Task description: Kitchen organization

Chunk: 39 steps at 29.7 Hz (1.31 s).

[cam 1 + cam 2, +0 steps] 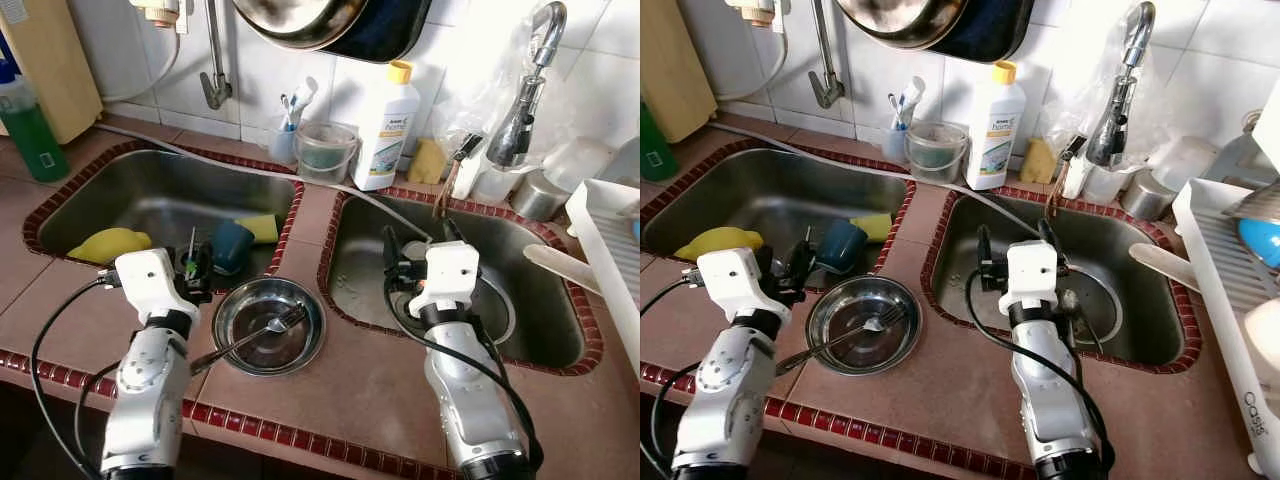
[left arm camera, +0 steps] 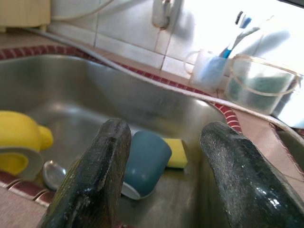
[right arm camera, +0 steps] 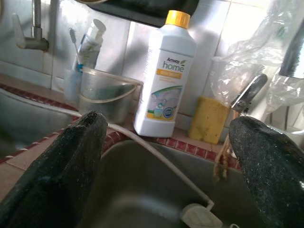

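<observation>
Left end effector (image 1: 200, 262) parted, sink rim (image 1: 290, 215)

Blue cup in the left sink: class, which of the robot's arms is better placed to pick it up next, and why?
Left. The left hand hangs open at the left sink's edge, fingers aimed at the blue cup. The right hand is over the other sink.

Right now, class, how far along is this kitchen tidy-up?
Little looks done. Both grippers are open and empty: the left gripper hangs at the left sink's edge near the blue cup, the right gripper over the right sink. Left: cup, yellow sponge, steel bowl with fork.
</observation>
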Tool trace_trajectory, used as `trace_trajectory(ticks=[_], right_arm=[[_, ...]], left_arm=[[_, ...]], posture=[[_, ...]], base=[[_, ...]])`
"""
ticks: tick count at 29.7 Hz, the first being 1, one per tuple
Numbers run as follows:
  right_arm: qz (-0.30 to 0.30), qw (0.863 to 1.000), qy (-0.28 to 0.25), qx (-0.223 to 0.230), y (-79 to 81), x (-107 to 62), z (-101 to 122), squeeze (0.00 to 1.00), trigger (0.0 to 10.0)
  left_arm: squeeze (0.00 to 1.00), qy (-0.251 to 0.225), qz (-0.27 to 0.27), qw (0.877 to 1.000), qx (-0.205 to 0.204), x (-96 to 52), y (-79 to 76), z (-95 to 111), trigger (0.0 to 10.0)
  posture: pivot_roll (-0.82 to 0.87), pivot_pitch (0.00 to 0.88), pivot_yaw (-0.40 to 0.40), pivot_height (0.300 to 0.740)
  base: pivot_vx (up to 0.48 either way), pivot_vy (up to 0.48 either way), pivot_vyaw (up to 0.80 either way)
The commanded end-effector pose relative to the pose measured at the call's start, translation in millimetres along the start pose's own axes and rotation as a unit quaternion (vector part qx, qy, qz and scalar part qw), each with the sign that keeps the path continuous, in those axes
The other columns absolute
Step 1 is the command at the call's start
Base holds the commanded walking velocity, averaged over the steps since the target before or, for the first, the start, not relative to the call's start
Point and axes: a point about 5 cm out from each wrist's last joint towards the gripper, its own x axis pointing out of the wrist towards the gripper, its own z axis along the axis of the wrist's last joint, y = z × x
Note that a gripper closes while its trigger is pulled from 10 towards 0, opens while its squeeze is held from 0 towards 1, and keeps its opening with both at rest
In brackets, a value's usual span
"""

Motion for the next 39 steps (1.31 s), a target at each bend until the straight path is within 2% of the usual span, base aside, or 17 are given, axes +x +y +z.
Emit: trace_trajectory(ticks=[1, 5, 12, 16, 19, 23, 28, 39], right_arm=[[-0.005, 1.0, -0.008, -0.004, -2.4, 2.8, 1, 0.0, 10.0], [-0.004, 1.0, -0.01, -0.001, -1.2, 2.0, -1, 0.0, 10.0], [0.013, 1.0, -0.017, 0.007, 6.7, -8.0, 0, 0.0, 10.0], [0.019, 0.999, -0.022, 0.014, 9.7, -12.5, 1, 0.0, 10.0], [0.02, 0.998, -0.043, 0.032, 10.8, -12.7, 10, 0.0, 10.0], [0.02, 0.998, -0.061, 0.029, 11.0, -13.4, 16, 0.0, 10.0], [0.019, 0.998, -0.057, 0.027, 9.0, -15.8, 15, 0.0, 10.0], [0.02, 0.998, -0.05, 0.03, 9.5, -18.5, 12, 0.0, 10.0]], left_arm=[[0.0, -0.019, -0.014, 1.0, 0.014, 0.8, -7.0, 4, 10.0], [0.0, -0.036, -0.024, 0.999, 0.013, -1.9, -10.9, 7, 10.0], [0.0, -0.047, -0.014, 0.998, 0.048, -14.1, -6.7, 8, 10.0], [0.0, -0.048, -0.011, 0.998, 0.049, -19.0, -8.2, 6, 10.0], [0.0, -0.059, -0.014, 0.997, 0.052, -20.1, -13.6, 11, 10.0], [0.0, -0.067, -0.022, 0.996, 0.049, -21.6, -18.4, 16, 10.0], [0.0, -0.073, -0.024, 0.995, 0.062, -24.0, -18.3, 18, 10.0], [0.0, -0.069, -0.036, 0.995, 0.062, -25.6, -17.6, 20, 10.0]], posture=[[-0.14, 0.0, -0.075, 0.732], [-0.13, 0.0, -0.078, 0.732], [-0.12, 0.0, -0.08, 0.732], [-0.12, 0.0, -0.087, 0.732], [-0.12, 0.0, -0.088, 0.732], [-0.12, 0.0, -0.088, 0.732], [-0.12, 0.0, -0.089, 0.732], [-0.11, 0.0, -0.091, 0.732]], base=[[0.0, 0.0, 0.0], [0.0, 0.0, 0.0], [0.0, 0.0, 0.0], [0.0, 0.0, 0.0], [0.0, 0.0, 0.0], [0.0, 0.0, 0.0], [0.0, 0.0, 0.0], [0.0, 0.0, 0.0]])
